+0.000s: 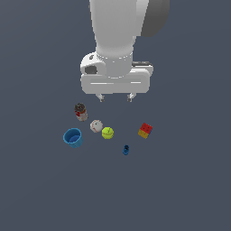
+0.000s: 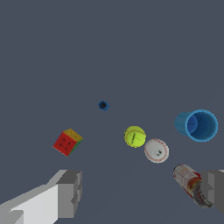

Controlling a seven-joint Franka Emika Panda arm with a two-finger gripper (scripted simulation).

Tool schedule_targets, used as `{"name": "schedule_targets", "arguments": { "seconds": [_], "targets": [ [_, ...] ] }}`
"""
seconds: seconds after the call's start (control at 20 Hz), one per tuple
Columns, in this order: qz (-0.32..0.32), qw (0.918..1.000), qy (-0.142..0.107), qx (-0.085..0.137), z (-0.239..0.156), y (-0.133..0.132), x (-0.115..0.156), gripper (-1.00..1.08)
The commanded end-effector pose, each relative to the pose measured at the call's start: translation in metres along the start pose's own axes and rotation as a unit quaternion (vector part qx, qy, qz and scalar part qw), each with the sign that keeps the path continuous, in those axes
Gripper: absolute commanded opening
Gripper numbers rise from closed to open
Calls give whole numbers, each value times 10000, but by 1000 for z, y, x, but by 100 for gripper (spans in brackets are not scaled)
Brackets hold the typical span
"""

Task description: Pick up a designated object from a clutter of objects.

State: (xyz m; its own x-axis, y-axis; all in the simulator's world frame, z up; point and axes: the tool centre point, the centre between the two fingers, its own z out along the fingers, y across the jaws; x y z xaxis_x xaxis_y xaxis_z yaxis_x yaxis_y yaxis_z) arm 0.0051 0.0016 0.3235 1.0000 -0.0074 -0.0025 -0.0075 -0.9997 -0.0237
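Here the hand (image 1: 116, 97) hangs above the desk (image 1: 189, 180), fingers spread, gripping nothing. The tennis ball (image 1: 107, 133) lies on the desk just beside the baseball (image 1: 96, 126), between the cup (image 1: 72, 137) and the cube (image 1: 145, 130).

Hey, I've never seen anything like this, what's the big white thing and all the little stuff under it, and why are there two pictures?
The white shape is a simulated robot arm; its gripper hangs open above the floor, holding nothing. One picture comes from a camera off the arm, the other from a camera on its wrist, where the grey blocks are its fingers. On the dark surface lie a yellow-green tennis ball, which it must pick up, beside a white baseball, a blue cup, a dark-capped can, a red-and-yellow cube and a tiny blue piece.
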Motion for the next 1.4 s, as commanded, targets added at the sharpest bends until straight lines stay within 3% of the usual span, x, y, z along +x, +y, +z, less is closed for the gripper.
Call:
{"name": "schedule_targets", "arguments": {
  "seconds": [0.0,0.8,1.35],
  "targets": [
    [0,10000,0,0,0,0,0,100],
    [-3,9999,-79,69,12,4,0,100],
    [53,10000,-54,20,71,16,3,100]
  ]
}}
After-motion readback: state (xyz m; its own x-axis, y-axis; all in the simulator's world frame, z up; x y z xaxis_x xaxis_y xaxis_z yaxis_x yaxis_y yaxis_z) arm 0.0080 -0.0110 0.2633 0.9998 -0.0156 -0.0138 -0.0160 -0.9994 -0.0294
